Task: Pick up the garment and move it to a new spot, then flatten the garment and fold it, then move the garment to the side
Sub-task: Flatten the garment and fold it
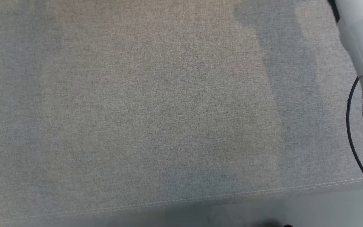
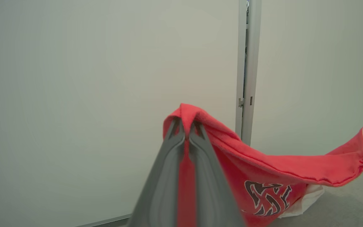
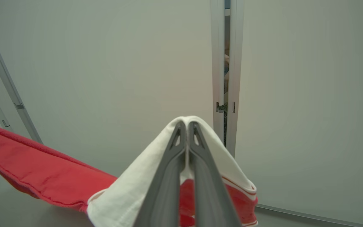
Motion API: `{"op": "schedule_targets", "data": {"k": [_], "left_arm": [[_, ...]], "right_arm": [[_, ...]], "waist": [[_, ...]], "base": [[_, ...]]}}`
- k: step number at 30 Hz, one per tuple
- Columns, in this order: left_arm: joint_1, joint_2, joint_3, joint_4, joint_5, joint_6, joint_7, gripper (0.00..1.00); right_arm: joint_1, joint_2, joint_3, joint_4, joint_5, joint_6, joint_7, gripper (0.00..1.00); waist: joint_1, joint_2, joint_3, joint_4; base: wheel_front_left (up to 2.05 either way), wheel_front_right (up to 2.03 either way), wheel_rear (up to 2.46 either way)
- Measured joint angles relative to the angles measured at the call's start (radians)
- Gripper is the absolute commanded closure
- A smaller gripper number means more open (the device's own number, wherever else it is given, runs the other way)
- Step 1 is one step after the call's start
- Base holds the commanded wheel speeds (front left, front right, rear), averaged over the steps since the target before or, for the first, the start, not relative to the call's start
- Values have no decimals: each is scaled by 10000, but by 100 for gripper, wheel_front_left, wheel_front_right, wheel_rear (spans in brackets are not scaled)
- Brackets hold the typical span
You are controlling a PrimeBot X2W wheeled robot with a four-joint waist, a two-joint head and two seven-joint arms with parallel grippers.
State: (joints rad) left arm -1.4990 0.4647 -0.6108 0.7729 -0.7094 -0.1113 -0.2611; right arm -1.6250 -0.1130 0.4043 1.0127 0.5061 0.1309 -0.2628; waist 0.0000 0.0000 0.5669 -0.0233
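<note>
Left gripper (image 2: 187,124) pinched red-and-white shirt (image 2: 279,167) at red fold — right gripper (image 3: 187,126) pinched its white part; shirt slung between.

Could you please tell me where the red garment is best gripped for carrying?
Probably as now: two spread points on its edge. The left gripper pinches a red fold of the garment, the right gripper its white part, each meeting the edge end-on so cloth drapes over the tips. The span sagging between them suggests it hangs opened out.
</note>
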Motion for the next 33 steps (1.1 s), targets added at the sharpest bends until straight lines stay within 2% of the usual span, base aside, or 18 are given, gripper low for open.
{"op": "schedule_targets", "data": {"k": [7,11,16,26,33], "left_arm": [[3159,186,1283,-1429,-13,40,0,100],[5032,198,1685,-2176,203,61,0,100],[7004,255,2243,-3127,907,403,0,100],[10592,-656,3289,-3973,882,483,0,100],[11951,-1336,3741,-3896,830,403,0,100]], "right_arm": [[2144,-690,1350,-1150,2151,0,178,100],[3582,-1175,1983,-1952,3348,-2,320,100],[5204,-1712,2813,-2953,4253,-2,351,100],[7760,-2474,3916,-4171,4968,-2,203,100],[9379,-3033,3871,-4792,5478,-2,324,100]], "waist": [[0,0,-823,-53],[0,0,-1333,-104],[-1,0,-1956,-190],[-1,0,-3041,-318],[-1,0,-3623,-276]], "base": [[0,0,0],[0,0,0],[0,0,0],[0,0,0],[0,0,0]]}}
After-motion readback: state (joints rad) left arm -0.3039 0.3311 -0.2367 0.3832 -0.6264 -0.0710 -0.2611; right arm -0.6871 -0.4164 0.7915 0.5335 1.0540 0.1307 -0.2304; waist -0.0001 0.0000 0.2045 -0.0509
